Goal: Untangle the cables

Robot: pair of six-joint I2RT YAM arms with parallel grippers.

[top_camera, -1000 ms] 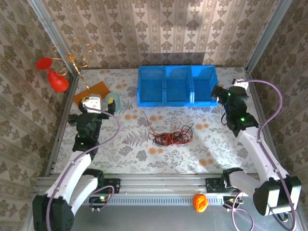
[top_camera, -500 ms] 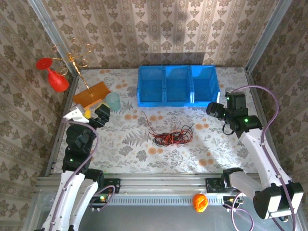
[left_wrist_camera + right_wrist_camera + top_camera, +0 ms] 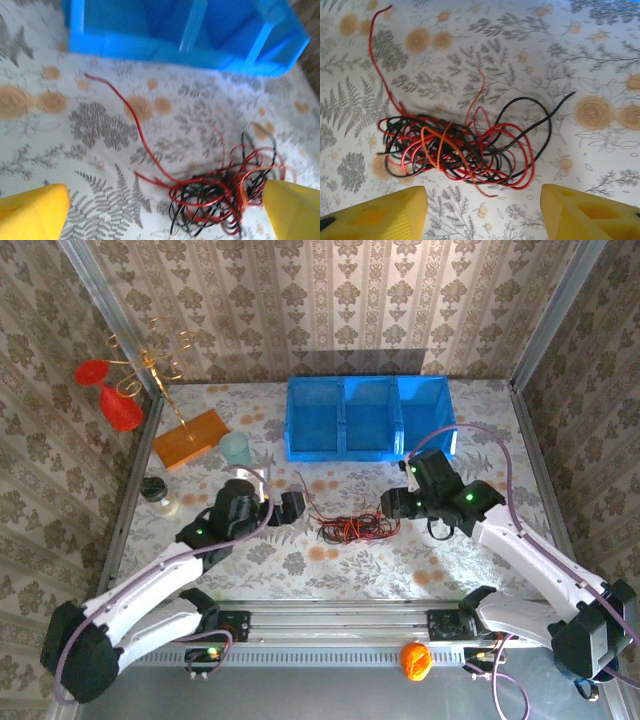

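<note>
Yellow fingers of the left gripper are standing wide apart, holding nothing. The cables, a red-and-black tangle, are lying on the table just ahead of them. The right gripper is hovering at the tangle's opposite side, jaws apart, gripping nothing. Beyond both, a blue three-compartment bin is showing bare blue floors.

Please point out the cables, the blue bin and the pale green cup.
cables [image 3: 455,150]: right wrist view, middle of the tangle.
blue bin [image 3: 345,452]: top external view, front wall.
pale green cup [image 3: 236,454]: top external view, side wall.
</note>
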